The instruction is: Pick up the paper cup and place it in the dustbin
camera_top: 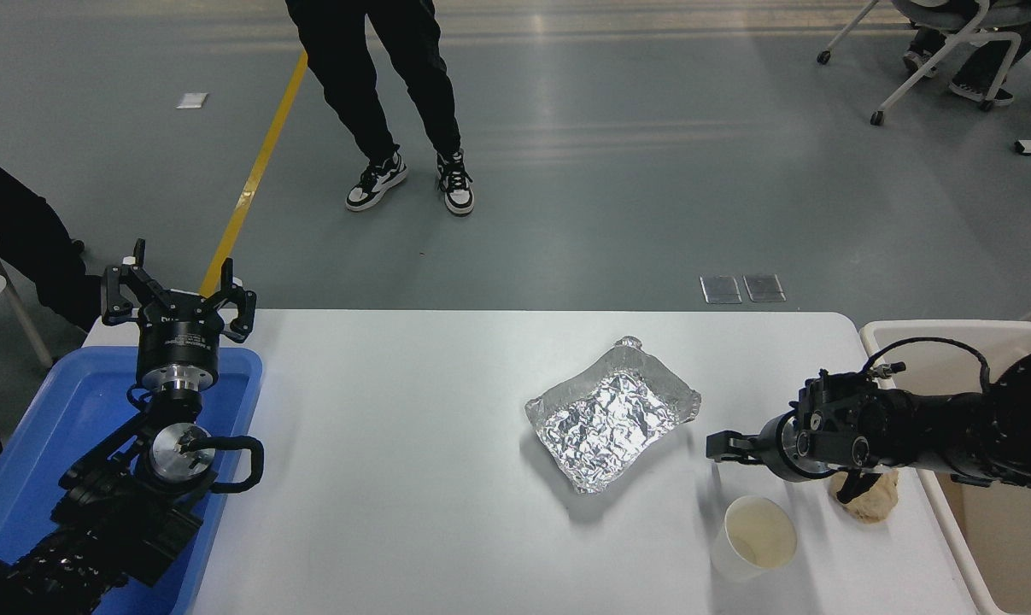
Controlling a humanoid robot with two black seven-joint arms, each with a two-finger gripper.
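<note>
Right gripper (724,448): comes in from the right edge, pointing nearly straight down above the table; whether its fingers are parted or closed cannot be told.
Paper cup (756,538): upright near the front edge, just near-side of the gripper tip, not touched.
Paper ball (865,497): tan, crumpled, partly under the right arm.
Foil tray (611,415): left of the gripper, apart from it, with bare table around.
Dustbin (934,328): off the table's right edge, behind the arm.
Left gripper (178,295): fingers spread, parked over the blue tray (37,444) at far left.
Writing: none readable.
Surface: white table (395,478), rounded far corner.
Room: grey floor, yellow line, a person's legs beyond.
</note>
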